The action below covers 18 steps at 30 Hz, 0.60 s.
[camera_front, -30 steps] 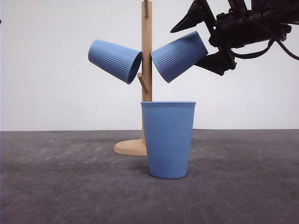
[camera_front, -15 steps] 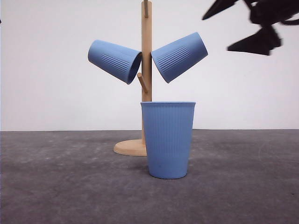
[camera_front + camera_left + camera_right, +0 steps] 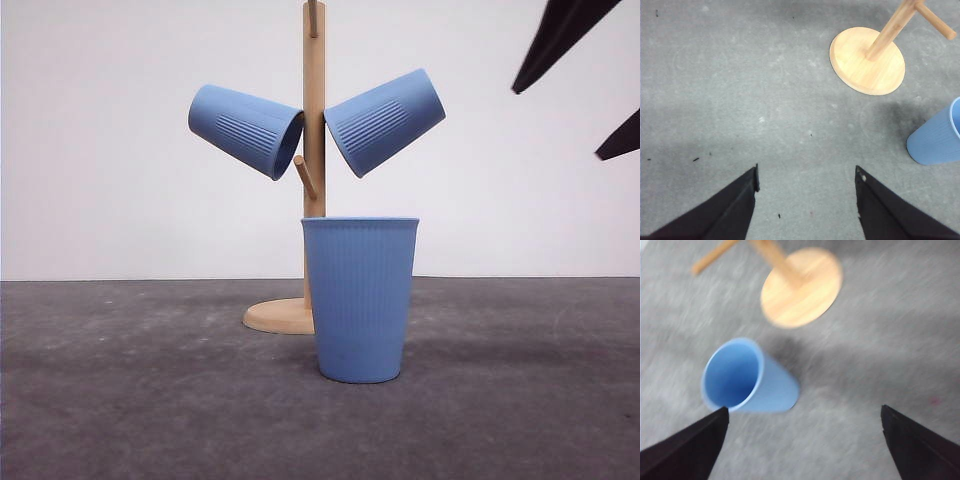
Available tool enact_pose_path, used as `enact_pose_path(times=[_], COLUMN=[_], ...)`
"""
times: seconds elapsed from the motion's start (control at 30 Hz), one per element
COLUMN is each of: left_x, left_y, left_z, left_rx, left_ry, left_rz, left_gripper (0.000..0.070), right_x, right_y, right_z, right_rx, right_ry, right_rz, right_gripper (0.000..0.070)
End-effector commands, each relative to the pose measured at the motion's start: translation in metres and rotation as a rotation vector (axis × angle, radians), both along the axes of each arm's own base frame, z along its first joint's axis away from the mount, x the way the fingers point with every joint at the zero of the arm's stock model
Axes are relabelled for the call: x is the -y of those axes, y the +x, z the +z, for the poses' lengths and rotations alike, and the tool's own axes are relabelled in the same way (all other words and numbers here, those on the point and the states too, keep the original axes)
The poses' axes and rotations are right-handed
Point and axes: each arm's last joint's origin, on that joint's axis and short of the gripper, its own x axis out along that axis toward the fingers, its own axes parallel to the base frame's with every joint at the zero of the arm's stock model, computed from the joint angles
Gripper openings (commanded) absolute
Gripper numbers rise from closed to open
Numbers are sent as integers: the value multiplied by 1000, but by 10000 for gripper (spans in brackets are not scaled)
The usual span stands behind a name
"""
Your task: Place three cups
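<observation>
Spread jaws over grey table (image 3: pixel 740 100); wooden stand base (image 3: pixel 860 62), blue cup (image 3: pixel 937 137) beside

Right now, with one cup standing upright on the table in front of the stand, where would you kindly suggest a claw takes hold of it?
I would grip the standing cup across its upper ribbed wall, just below the rim, coming in from the right, where the open right claw already is. It stands upright and mouth-up, the taper widens towards the top, and the wooden stand sits close behind, so a rear approach looks cramped.

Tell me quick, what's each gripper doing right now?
Left gripper: open, holding nothing, above the grey table.
Right gripper: open, holding nothing, to the right of the upright light-blue ribbed cup.
</observation>
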Motion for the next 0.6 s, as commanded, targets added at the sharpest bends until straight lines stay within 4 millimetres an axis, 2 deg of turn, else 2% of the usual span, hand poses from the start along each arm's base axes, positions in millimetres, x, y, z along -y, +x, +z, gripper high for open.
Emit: enact_pose_path(times=[0.0,0.2,0.33,0.57], left_x=[0,1,1,1], left_y=[1,0,0,0], left_z=[2,2,2,2], left_rx=[10,7,7,7], left_ry=[6,-11,-13,-13], left_rz=[-7,-27,-29,-29], left_gripper=[360,360,360,360], right_x=[-7,-35,-54,-81], right_y=[3,12,22,38], right_z=[-1,-6,-10,-9], right_rx=[-24,-89,-118,-128], right_ry=[1,-87,-142,-198], right_rz=[10,32,54,66], right_gripper=[602,599,559,550])
